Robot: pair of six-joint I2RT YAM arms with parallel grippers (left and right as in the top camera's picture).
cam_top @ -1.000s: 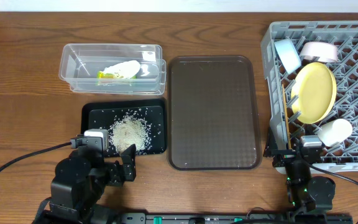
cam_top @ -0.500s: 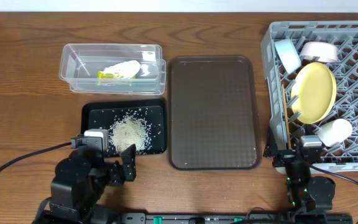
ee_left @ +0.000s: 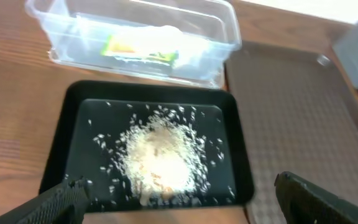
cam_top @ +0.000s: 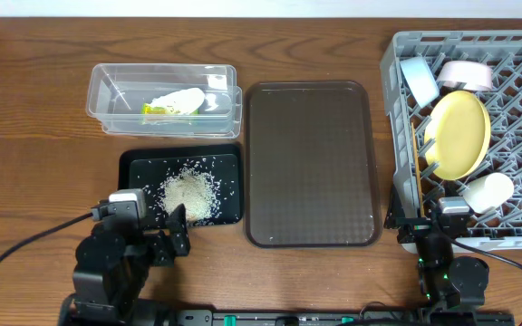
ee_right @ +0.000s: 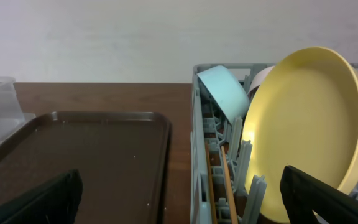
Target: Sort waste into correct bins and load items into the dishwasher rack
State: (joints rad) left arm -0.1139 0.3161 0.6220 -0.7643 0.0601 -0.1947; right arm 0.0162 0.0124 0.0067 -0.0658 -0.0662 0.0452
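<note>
1. Left jaws: spread wide, holding nothing, at the near edge of the black tray (cam_top: 136, 163). Rice grains (cam_top: 188, 192) are heaped inside the tray.
2. Clear tub (cam_top: 102, 100): on the table (cam_top: 34, 172) just behind the black tray. It holds the snack wrapper (cam_top: 157, 111) and the white tissue (cam_top: 181, 98).
3. Brown serving tray (cam_top: 311, 163): lies between the bins and the rack.
4. Dishwasher rack (cam_top: 397, 54):
   - blue bowl (cam_top: 418, 80) and white bowl (cam_top: 465, 72) at the far side;
   - yellow plate (cam_top: 459, 134) on edge in the middle;
   - white cup (cam_top: 488, 192) nearer;
   - chopsticks (cam_top: 415, 172) along the left wall.
5. Right jaws: spread wide, holding nothing, by the rack's near-left corner.
</note>
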